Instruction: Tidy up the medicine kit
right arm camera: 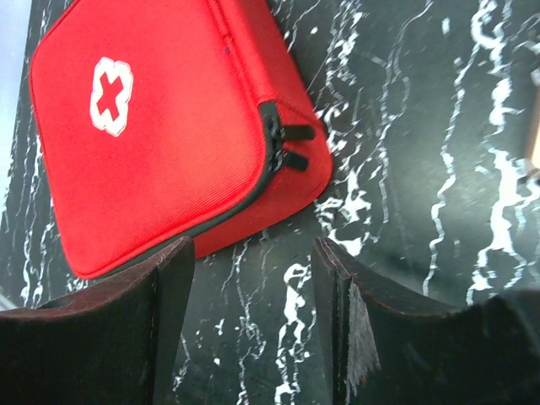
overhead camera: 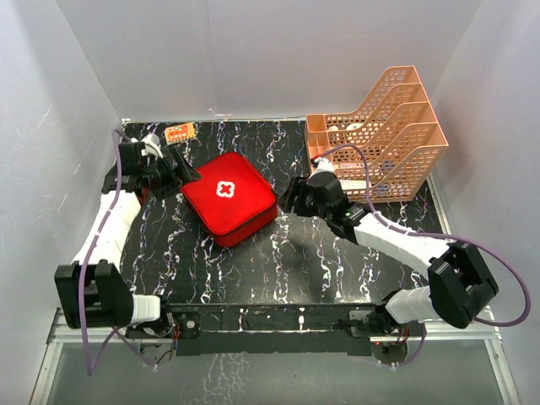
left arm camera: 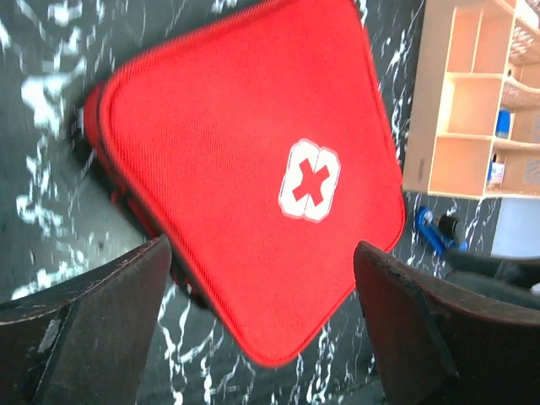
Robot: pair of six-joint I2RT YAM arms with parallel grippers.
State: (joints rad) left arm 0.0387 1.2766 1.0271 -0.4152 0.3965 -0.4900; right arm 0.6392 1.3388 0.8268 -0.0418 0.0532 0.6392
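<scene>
Plainly, the left gripper [overhead camera: 179, 175] has its jaws spread wide with nothing between them. In its wrist view the two dark fingers [left arm camera: 101, 321] frame the kit [left arm camera: 245, 152] from the near side without gripping it. The right gripper [overhead camera: 291, 197] also stands apart and empty, its fingers [right arm camera: 126, 329] just short of the kit's edge, with bare table showing in the gap.

The kit [overhead camera: 229, 198] lies flat between the two grippers, on the black marbled table [overhead camera: 253, 270], a little left of centre and turned so one corner points toward the arms. It is closed, lid up, with the white cross [overhead camera: 225, 189] showing. Two black zip pulls [right arm camera: 291, 145] sit together at the corner facing the right gripper.

Behind the right arm, at the back right, stands an orange tiered tray [overhead camera: 380, 135], well apart from the kit. A small orange packet [overhead camera: 180, 132] lies at the back left edge.
</scene>
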